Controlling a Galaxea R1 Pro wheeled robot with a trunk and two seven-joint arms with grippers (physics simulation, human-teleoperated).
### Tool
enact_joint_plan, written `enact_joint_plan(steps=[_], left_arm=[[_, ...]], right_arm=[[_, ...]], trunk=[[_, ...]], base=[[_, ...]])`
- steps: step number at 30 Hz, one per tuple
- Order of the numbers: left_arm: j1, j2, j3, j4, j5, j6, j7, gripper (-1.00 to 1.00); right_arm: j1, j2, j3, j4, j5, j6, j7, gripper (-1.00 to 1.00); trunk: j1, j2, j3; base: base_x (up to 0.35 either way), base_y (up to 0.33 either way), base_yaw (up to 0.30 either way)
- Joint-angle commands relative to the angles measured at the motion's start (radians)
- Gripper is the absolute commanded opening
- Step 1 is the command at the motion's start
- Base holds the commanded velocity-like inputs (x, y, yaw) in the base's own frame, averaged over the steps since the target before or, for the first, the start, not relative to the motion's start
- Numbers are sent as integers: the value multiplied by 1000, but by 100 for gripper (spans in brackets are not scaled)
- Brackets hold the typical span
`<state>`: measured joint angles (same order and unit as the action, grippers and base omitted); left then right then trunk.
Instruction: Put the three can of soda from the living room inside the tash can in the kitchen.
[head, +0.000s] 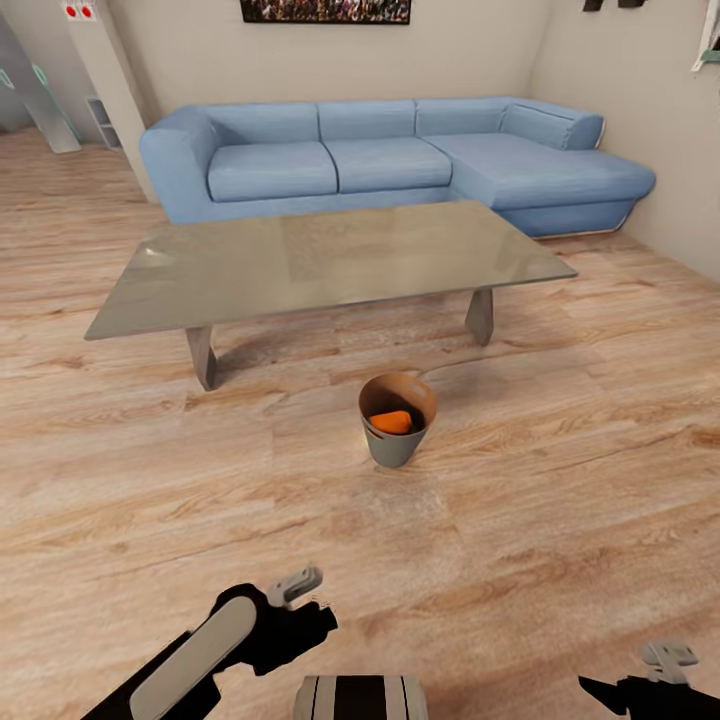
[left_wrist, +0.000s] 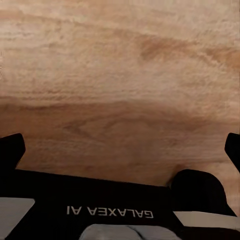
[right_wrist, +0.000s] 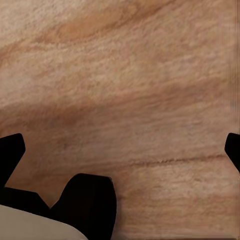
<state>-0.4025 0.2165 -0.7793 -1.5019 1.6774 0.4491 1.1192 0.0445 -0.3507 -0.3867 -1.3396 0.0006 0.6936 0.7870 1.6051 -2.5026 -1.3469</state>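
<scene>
Head view, orange can (head: 392, 422) half-hidden inside bin (head: 397, 448), tools cropped

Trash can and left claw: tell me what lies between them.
Bare wood floor, in the head view. The trash can stands beyond the left claw, with nothing between them.

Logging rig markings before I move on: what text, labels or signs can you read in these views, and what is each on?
"GALAXEA AI": white letters, upside down, on the black left gripper body in the left wrist view.
Two small red-and-white signs on the white wall pillar: too small to read.
Dark framed wall picture above the blue sofa: nothing legible.
</scene>
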Motion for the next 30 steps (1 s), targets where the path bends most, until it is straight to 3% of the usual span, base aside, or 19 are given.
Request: enact_joint_plan(steps=[1,7,12,16,22,30], left_arm=[[9,1,0,1,-1,-4,-2,100],[75,8,0,9,-11,-76,-11,100],[96,13,0,20,-47,-97,-30,100],[107,12,-3,31,-75,-104,-87,100],[129,9,-11,60,-87,-107,-162,100],[158,6,-13,91,-98,-111,-233,100]], right_arm=[[0,0,4,4,0,0,-7,100],[-2,2,37,39,0,-1,-64,100],[-4,3,50,57,-2,-1,-102,100],[-5,14,67,70,-1,-2,-135,100],[-6,50,89,82,0,-2,-191,100],[-6,66,129,107,1,-16,-262,100]], trunk=[[0,0,2],[0,0,12],[0,0,20],[0,0,27],[0,0,37],[0,0,50]], base=[[-9,5,0],[-3,2,0],[0,0,0],[0,0,0],[0,0,0],[0,0,0]])
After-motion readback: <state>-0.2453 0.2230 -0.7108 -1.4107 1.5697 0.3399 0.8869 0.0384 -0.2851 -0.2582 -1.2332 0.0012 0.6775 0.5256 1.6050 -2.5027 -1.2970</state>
